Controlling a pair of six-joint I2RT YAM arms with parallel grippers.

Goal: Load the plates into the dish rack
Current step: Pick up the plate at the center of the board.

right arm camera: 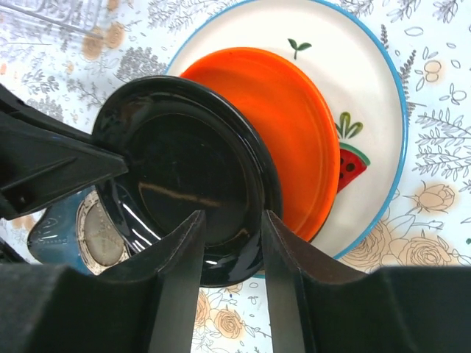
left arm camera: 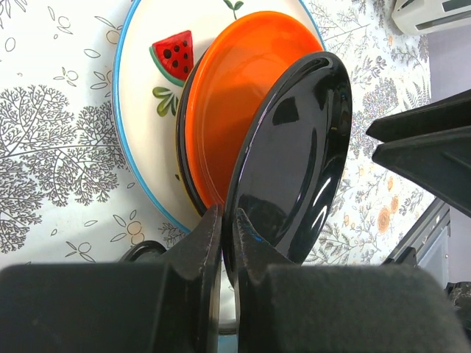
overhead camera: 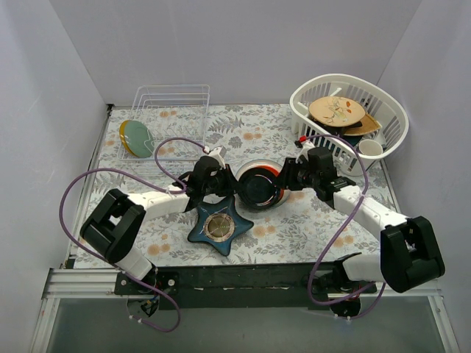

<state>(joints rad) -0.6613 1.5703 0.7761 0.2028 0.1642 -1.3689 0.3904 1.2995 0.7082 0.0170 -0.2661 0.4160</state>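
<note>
A glossy black plate (overhead camera: pixel 259 184) (left arm camera: pixel 294 162) (right arm camera: pixel 184 176) stands tilted over a stack at the table's middle. My left gripper (overhead camera: pixel 229 179) (left arm camera: pixel 227 217) is shut on its rim. Under it lie an orange-red plate (left arm camera: pixel 235 95) (right arm camera: pixel 294 125) and a white, blue-rimmed plate with watermelon slices (left arm camera: pixel 151 110) (right arm camera: pixel 360 81). My right gripper (overhead camera: pixel 288 179) (right arm camera: pixel 232 220) is open at the black plate's opposite edge, gripping nothing. The clear wire dish rack (overhead camera: pixel 171 103) stands at the back left. A yellow plate and a teal-green plate (overhead camera: pixel 137 138) lean at its left end.
A dark blue star-shaped dish (overhead camera: pixel 219 226) (right arm camera: pixel 81 232) lies just in front of the left gripper. A white slotted basket (overhead camera: pixel 383 110) at the back right holds a tan plate, other dishes and a cup. A flowered cloth covers the table.
</note>
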